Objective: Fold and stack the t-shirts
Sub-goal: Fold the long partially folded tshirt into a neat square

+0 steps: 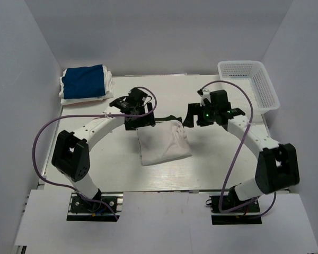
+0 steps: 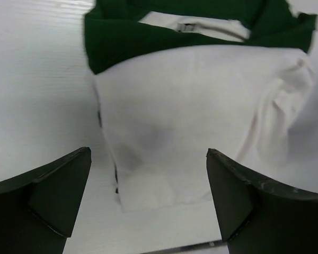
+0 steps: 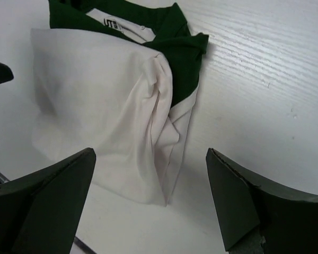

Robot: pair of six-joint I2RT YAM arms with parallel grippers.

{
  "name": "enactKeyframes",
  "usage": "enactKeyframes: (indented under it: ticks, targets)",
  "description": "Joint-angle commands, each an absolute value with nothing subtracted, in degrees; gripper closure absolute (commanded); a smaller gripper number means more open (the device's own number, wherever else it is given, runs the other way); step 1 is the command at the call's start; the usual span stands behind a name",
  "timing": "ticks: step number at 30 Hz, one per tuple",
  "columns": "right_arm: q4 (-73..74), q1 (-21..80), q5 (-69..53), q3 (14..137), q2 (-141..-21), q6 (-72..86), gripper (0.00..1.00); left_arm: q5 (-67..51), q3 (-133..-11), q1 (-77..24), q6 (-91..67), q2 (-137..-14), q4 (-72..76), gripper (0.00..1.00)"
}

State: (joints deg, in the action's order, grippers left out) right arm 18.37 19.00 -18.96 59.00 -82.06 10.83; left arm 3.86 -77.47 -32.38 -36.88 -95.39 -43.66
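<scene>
White t-shirt is seen folded at table centre, long axis roughly 9-to-3, with a dark green upper part, which shows only along its 12 o'clock edge. Left gripper is placed above the 10 o'clock corner and right gripper just off the 2 o'clock corner. Both are spread wide with nothing held, and are judged about equally near. Farther off, the royal blue t-shirt is noted folded at 10 o'clock and the mesh basket at 2 o'clock. Nothing is judged to be in the way.

A white shirt lies folded mid-bench, creased and bunched along its right side. It has a dark green upper part, whose collar peeks out beyond its far edge. A royal blue shirt sits folded at the far left corner.
</scene>
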Motion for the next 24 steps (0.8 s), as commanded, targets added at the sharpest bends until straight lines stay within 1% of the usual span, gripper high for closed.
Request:
enactKeyframes:
  ticks: [1, 2, 5, 6, 7, 10, 11, 12, 13, 15, 16, 18, 19, 20, 21, 22, 24]
  targets:
    - [13.63, 21.26, -17.85, 65.19, -87.25, 6.95, 0.1, 9.67, -76.3, -30.42, -38.76, -96.5, -46.93, 0.0]
    - [13.36, 21.62, -17.58, 66.0, -88.67, 5.12, 0.1, 10.54, -75.51, -29.8, -39.37, -96.5, -46.32, 0.0]
    - [13.62, 23.55, -16.52, 70.13, -95.26, 3.43, 0.1, 9.24, -71.9, -27.43, -39.38, -96.5, -41.78, 0.09]
    - [13.88, 24.69, -16.44, 71.01, -97.54, 3.25, 0.1, 7.31, -71.37, -27.42, -39.38, -97.2, -40.44, 0.16]
    - [13.8, 25.05, -15.91, 72.32, -99.39, 3.16, 0.1, 6.08, -70.85, -26.73, -38.42, -97.21, -39.04, 0.19]
    - [13.01, 26.28, -13.63, 73.83, -102.21, 3.34, 0.16, 1.77, -70.84, -26.1, -37.27, -100.09, -34.81, 0.32]
    - [13.18, 26.45, -12.93, 74.52, -102.56, 3.43, 0.18, 0.89, -70.84, -26.1, -37.27, -100.89, -34.28, 0.32]
    - [13.44, 26.8, -13.09, 74.88, -103.61, 3.78, 0.18, -0.6, -70.84, -26.1, -37.27, -101.68, -33.41, 0.35]
    - [13.8, 27.15, -13.1, 74.8, -104.58, 3.69, 0.2, -1.22, -70.84, -25.58, -36.66, -102.99, -33.4, 0.41]
    - [14.85, 27.68, -12.13, 75.5, -106.42, 4.21, 0.22, -2.37, -70.84, -25.58, -36.65, -103.79, -32.0, 0.46]
    - [15.38, 27.77, -11.61, 75.93, -106.96, 4.48, 0.24, -2.98, -70.84, -25.58, -36.65, -103.8, -31.99, 0.54]
    - [16.08, 28.04, -10.03, 76.64, -107.75, 4.66, 0.3, -3.52, -70.84, -25.05, -36.65, -103.8, -31.11, 0.63]
    - [16.17, 28.21, -9.32, 76.55, -107.93, 5.01, 0.46, -4.21, -70.84, -25.05, -36.65, -103.8, -30.59, 0.75]
    - [15.82, 28.13, -9.06, 76.38, -107.76, 5.71, 0.58, -4.22, -70.84, -25.05, -36.65, -103.1, -30.59, 0.82]
    - [15.39, 28.13, -8.79, 76.38, -106.97, 6.15, 0.73, -4.22, -70.84, -25.05, -36.65, -103.1, -30.59, 0.9]
    - [14.86, 28.13, -8.79, 76.2, -106.53, 6.94, 0.99, -4.22, -70.84, -25.05, -36.65, -101.62, -30.59, 1.0]
    - [15.03, 28.13, -9.14, 76.2, -104.17, 7.38, 1.0, -3.6, -70.84, -25.05, -36.04, -100.2, -31.11, 1.0]
